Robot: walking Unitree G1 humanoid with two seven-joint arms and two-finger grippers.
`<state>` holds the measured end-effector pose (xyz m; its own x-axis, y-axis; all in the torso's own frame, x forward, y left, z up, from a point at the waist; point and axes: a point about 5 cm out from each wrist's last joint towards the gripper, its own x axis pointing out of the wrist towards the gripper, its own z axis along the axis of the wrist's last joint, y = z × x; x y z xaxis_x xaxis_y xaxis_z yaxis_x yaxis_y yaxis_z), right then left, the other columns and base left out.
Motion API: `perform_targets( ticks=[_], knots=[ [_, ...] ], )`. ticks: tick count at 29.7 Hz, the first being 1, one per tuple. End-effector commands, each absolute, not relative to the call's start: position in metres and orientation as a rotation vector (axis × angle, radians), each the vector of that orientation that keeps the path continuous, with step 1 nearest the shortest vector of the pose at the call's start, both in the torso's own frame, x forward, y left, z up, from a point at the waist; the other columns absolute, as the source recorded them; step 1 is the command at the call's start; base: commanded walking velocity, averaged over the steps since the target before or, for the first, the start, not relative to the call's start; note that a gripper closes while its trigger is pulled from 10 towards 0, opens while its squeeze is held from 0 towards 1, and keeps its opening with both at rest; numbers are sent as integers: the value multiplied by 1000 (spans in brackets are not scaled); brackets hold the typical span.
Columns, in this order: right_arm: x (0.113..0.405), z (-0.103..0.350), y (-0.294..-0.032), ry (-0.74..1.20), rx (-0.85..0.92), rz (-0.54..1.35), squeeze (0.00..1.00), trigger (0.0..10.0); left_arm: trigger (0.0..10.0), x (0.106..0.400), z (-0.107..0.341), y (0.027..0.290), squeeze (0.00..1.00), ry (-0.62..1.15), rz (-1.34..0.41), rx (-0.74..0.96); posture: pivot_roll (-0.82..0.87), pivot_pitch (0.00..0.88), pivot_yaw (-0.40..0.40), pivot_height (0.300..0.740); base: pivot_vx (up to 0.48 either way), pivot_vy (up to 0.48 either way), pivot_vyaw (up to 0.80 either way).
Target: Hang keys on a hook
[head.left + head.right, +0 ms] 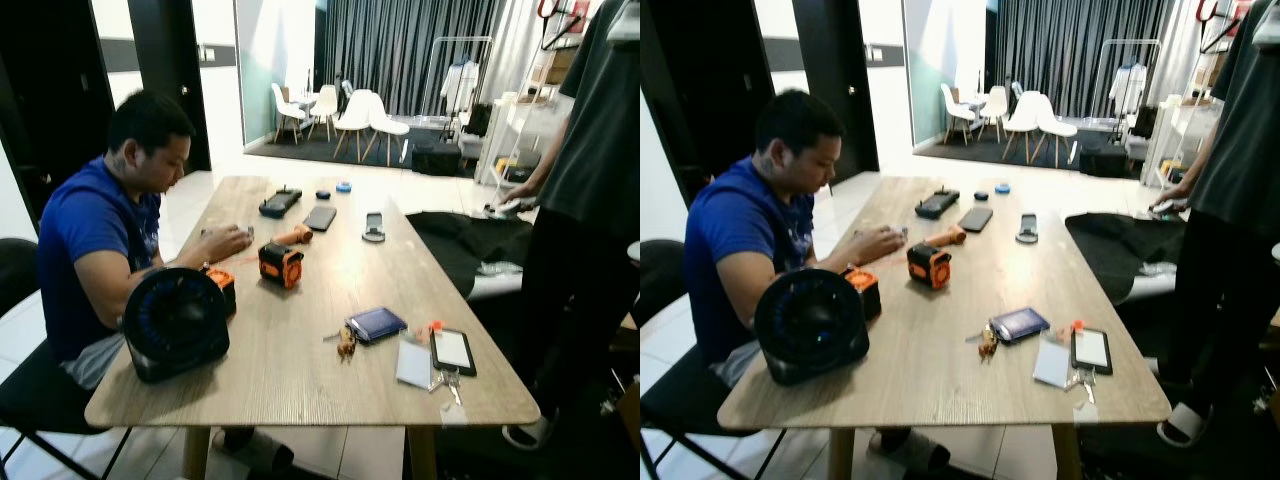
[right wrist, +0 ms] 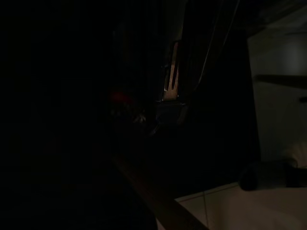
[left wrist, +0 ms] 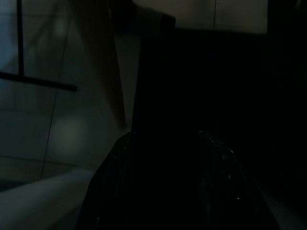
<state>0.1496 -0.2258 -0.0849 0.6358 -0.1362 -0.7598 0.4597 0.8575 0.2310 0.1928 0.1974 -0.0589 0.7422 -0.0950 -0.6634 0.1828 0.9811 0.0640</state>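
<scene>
**Key Retrieval: Approach Stage**

Keys (image 1: 449, 383) lie at the near right corner of the bench (image 1: 270, 370), close to the near edge, their ring touching a white card (image 1: 413, 361) and sitting just beside a black-framed tablet (image 1: 453, 351). A small orange item (image 1: 435, 326) sits by the tablet's far corner. Toward the bench middle lie a blue case (image 1: 376, 323) and a second small bunch with a brown fob (image 1: 346, 343); judge which set is meant before committing.

Further out, a round black fan (image 1: 177, 322) stands at the near left corner, with an orange-and-black device (image 1: 281, 264) beyond it. A seated person (image 1: 110, 230) works at the left edge; a standing person (image 1: 585, 200) is at the right side, close to the keys' corner.

No hook can be made out from this position.

Pincer state: both wrist views are very dark, so whether the left pincer and the right pincer are released or clenched cannot be told.

Procedure, as judged:
1. Close on the near right corner, keeping well apart from the standing person.
2. Descend the right pincer over the key ring, not the card.
3. Grip the ring itself so the keys hang free for hooking.
4. Avoid dragging the keys off the near edge.
</scene>
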Motion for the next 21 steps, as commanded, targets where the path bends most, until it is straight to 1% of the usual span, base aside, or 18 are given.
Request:
perform_targets(
  ticks=[1, 2, 5, 6, 8, 14, 21],
  knots=[
    [151, -86, -221, 812, 450, -354, 0, 10000, 10000, 191, -61, 196, 0, 720, -135, 104, 76, 0, -7, 740, 0, 0, 0],
    [150, -88, -214, 845, 447, -316, 0, 10000, 10000, 189, -64, 196, 0, 746, -132, 98, 76, 0, -7, 740, 0, 0, 0],
    [148, -92, -206, 883, 441, -279, 0, 10000, 10000, 187, -68, 196, 0, 782, -125, 95, 78, 0, -8, 740, 0, 0, 0],
    [147, -94, -199, 911, 432, -248, 0, 10000, 10000, 185, -70, 195, 0, 800, -128, 125, 78, 0, -7, 740, 0, 0, 0],
    [146, -95, -196, 920, 433, -244, 0, 10000, 10000, 185, -71, 193, 0, 805, -134, 130, 80, 2, -4, 740, 0, 0, 0],
    [146, -96, -193, 918, 433, -262, 0, 10000, 10000, 185, -73, 189, 0, 830, -136, 79, 85, 7, 9, 740, 0, 0, 0],
    [142, -98, -191, 940, 420, -251, 0, 10000, 10000, 181, -74, 191, 0, 815, -159, 138, 106, 13, 25, 740, 0, 0, 0]
  ],
)
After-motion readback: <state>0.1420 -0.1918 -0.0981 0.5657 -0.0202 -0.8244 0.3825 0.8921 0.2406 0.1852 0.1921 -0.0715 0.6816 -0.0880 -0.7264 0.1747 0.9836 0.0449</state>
